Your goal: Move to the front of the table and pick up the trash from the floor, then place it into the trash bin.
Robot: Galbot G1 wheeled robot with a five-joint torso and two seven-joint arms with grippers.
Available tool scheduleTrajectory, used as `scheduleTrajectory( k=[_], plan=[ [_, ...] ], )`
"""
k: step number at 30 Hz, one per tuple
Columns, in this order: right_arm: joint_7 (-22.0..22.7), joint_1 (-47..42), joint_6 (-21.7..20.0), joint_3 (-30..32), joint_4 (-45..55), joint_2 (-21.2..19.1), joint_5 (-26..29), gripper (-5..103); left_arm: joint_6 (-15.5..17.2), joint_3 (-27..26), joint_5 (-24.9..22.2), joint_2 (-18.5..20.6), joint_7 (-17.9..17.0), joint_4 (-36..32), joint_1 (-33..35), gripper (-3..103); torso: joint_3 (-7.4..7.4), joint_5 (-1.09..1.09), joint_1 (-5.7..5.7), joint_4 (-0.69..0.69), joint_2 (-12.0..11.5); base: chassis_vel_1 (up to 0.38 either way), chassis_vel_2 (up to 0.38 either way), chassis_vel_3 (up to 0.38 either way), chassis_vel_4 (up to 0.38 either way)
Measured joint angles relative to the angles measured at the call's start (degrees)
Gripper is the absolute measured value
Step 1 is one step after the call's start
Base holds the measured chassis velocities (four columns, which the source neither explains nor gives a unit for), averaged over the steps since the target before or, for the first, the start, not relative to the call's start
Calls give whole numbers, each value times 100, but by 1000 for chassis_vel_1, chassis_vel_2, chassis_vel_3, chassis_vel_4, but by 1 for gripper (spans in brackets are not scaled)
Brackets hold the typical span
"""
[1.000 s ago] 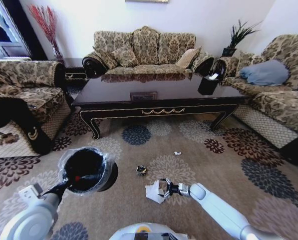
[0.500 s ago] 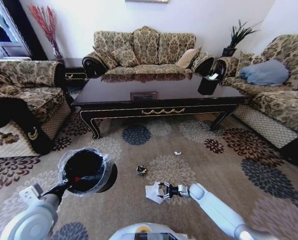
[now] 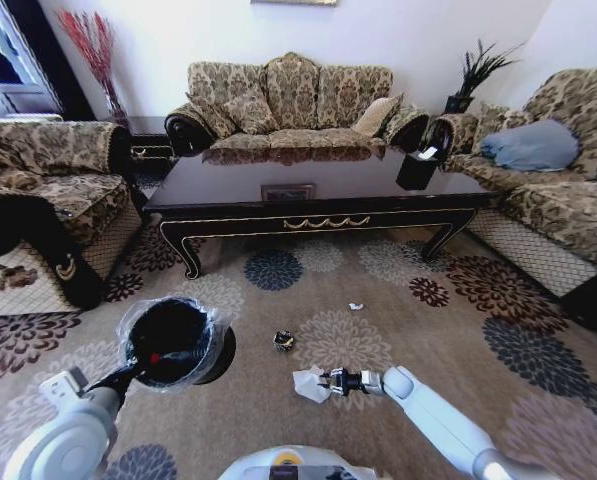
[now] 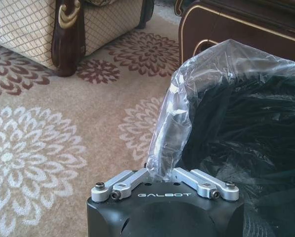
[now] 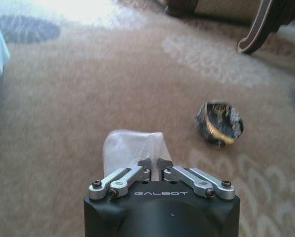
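My right gripper [image 3: 323, 381] is low over the carpet, shut on the crumpled white paper [image 3: 306, 383]. In the right wrist view the paper [image 5: 130, 148] bulges out past the closed gripper [image 5: 153, 163]. A small dark round lump [image 3: 284, 340] [image 5: 219, 123] lies just beyond it, and a tiny white scrap [image 3: 355, 306] farther toward the table [image 3: 318, 205]. My left gripper [image 3: 128, 375] [image 4: 162, 173] is shut on the bag-lined rim of the black trash bin [image 3: 168, 340] [image 4: 246, 123], held at my left. Something red [image 3: 155, 356] shows inside the bin.
Patterned sofas stand behind the table [image 3: 288, 95], at the left [image 3: 48, 190] and at the right [image 3: 558, 190]. A small black box [image 3: 416, 168] sits on the table's right end. Flowered carpet [image 3: 458, 320] lies open between me and the table.
The right gripper's fingers have closed on the white paper, which now looks more bunched together. The left arm and the bin have stayed where they were.
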Motion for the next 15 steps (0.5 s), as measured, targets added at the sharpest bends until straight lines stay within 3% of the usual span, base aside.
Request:
scheduleTrajectory(
  k=[4, 11, 15],
  plan=[
    [-35, -89, 66, 114, 332, -94, 270, 1, -15, 119, 81, -8, -1, 58, -33, 2, 0, 0, 0, 0, 0, 0, 0, 0, 0],
    [-87, -264, 116, 436, 878, -230, 580, 0, -29, 251, 109, 17, -3, 130, -92, 2, 0, 0, 0, -1, 0, 0, 0, 0, 0],
    [170, -300, 8, 553, 1380, -344, 1050, 0, -47, 343, 129, 19, -8, 189, -123, 2, 0, 0, 0, -1, 0, 0, 0, 0, 0]
  ],
)
